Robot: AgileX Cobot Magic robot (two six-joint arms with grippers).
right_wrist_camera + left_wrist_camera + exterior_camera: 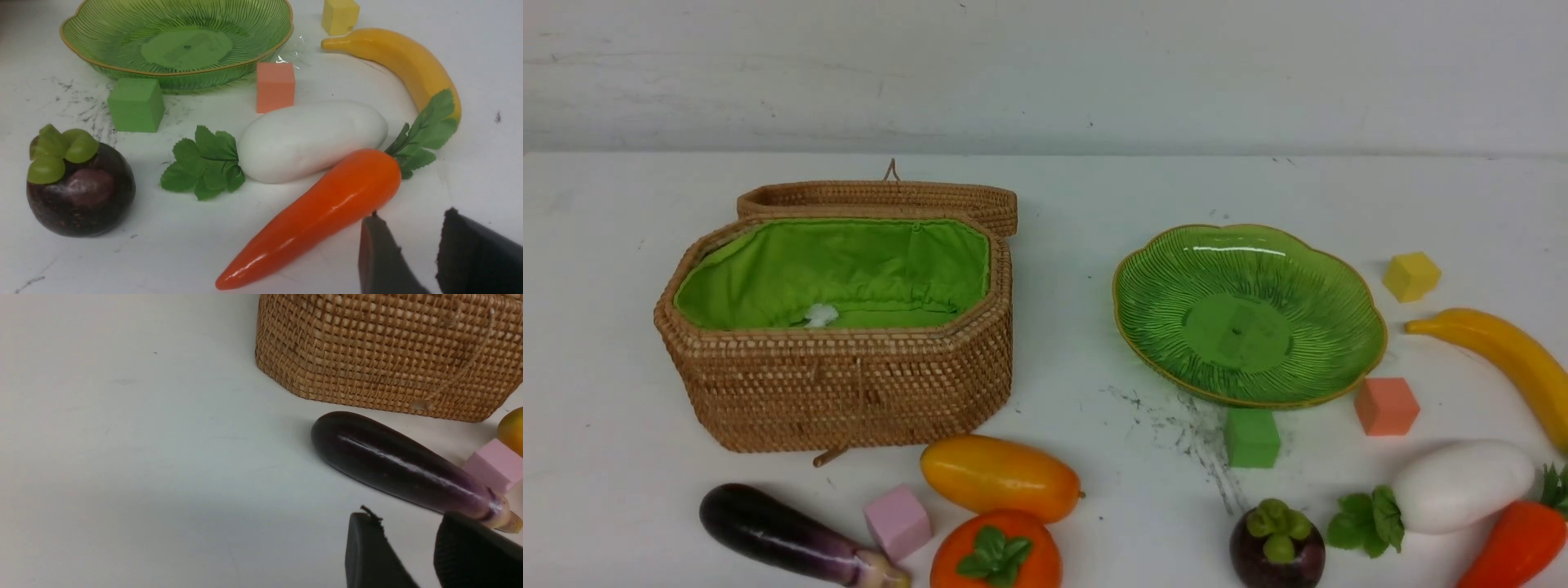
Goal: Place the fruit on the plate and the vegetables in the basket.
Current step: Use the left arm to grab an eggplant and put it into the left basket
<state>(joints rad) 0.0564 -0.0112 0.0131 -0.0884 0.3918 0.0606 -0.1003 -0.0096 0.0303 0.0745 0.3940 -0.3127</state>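
Sorting has not begun: the plate (1176, 282), right, and basket (849, 384), left, hold no food. The left gripper (406, 522) and right gripper (412, 220) are half open and empty. Next, I think, the left one should grab the near eggplant (392, 465).

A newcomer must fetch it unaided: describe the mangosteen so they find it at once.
Find the green plate on the table's right half. Nearer the robot, just past the green cube, sits the mangosteen. It alone is round and dark purple with pale green lobes on top, unlike the white radish beside it.
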